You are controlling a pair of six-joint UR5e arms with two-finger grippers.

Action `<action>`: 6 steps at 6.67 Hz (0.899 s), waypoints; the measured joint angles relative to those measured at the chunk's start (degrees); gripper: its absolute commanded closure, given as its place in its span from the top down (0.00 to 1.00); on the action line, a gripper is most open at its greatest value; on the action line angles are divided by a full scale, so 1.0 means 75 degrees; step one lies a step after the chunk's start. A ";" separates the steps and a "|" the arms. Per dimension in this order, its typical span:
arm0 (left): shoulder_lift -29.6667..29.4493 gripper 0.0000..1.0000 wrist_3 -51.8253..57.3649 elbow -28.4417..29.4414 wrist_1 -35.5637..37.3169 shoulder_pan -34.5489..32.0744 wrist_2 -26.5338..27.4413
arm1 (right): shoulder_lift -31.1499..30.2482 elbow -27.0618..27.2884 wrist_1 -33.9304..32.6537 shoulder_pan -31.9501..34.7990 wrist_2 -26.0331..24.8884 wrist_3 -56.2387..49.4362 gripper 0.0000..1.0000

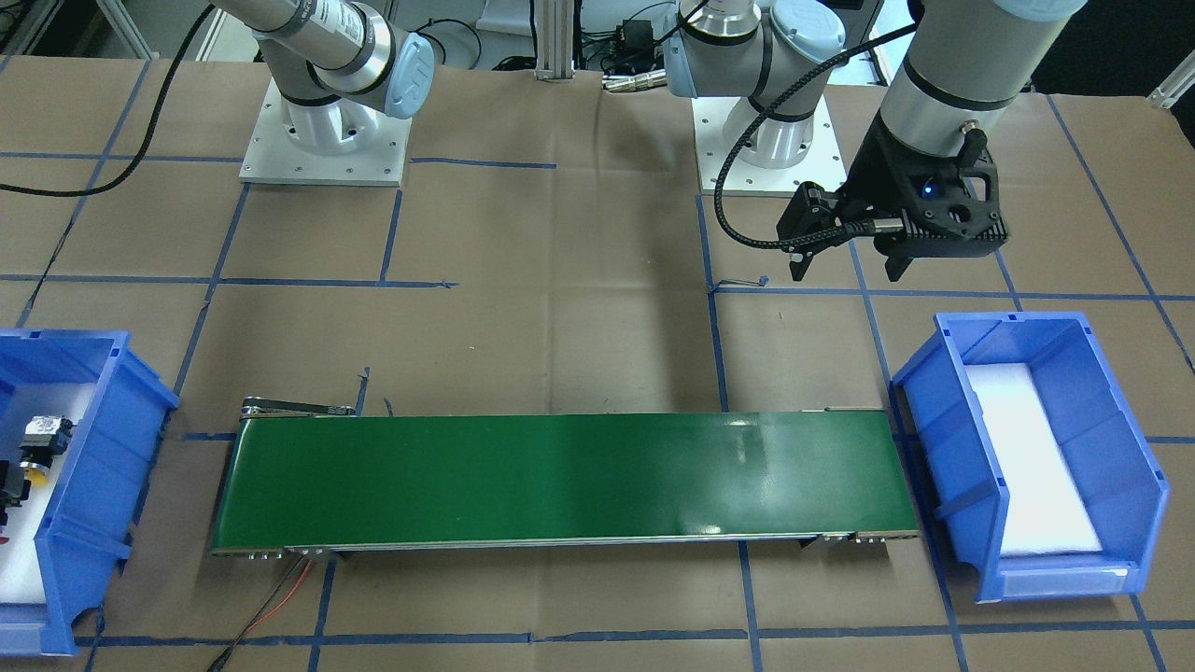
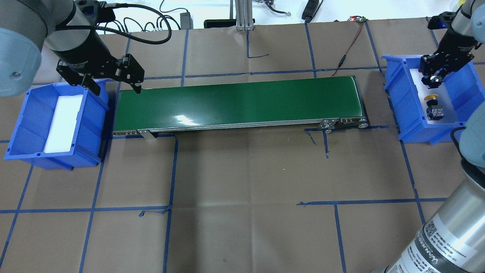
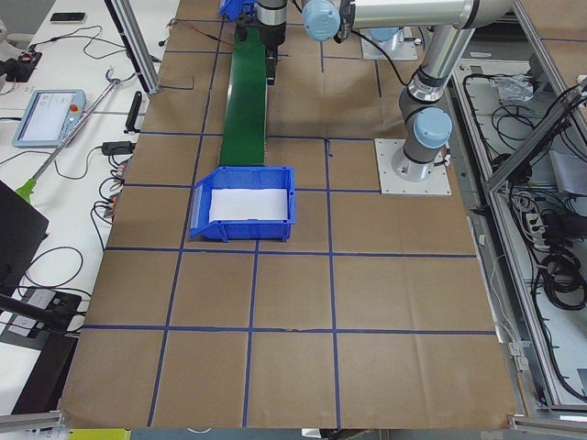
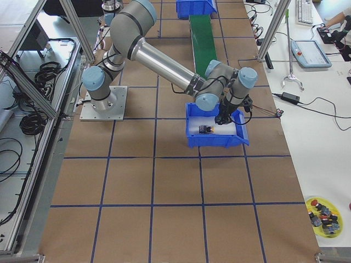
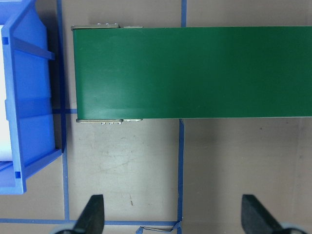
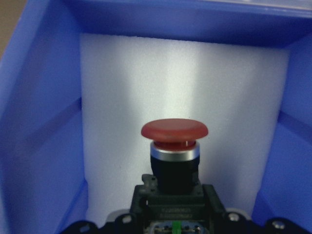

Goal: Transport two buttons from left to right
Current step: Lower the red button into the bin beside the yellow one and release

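Red button (image 6: 174, 146) is clamped by its body in the right gripper (image 2: 435, 78), over the foam (image 6: 122, 87) in the right bin (image 2: 396, 102). Yellow button (image 2: 432, 98) is laid beside it in that bin. Left gripper (image 5: 171, 204) is held wide open, empty, near the left end of the belt (image 2: 238, 100). Only foam is seen in the left bin (image 2: 22, 123); only red's release seems left.

Brown paper-covered table (image 2: 242, 170), blue tape grid (image 2: 379, 201), green conveyor belt (image 2: 238, 102) mid-table, left bin (image 2: 22, 125) and right bin (image 2: 399, 98) beside its ends
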 measured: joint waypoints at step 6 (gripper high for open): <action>0.0000 1.00 0.0000 0.0009 0.0000 0.0000 0.0000 | 0.0453 -0.0234 -0.0365 0.0007 0.0369 0.0285 1.00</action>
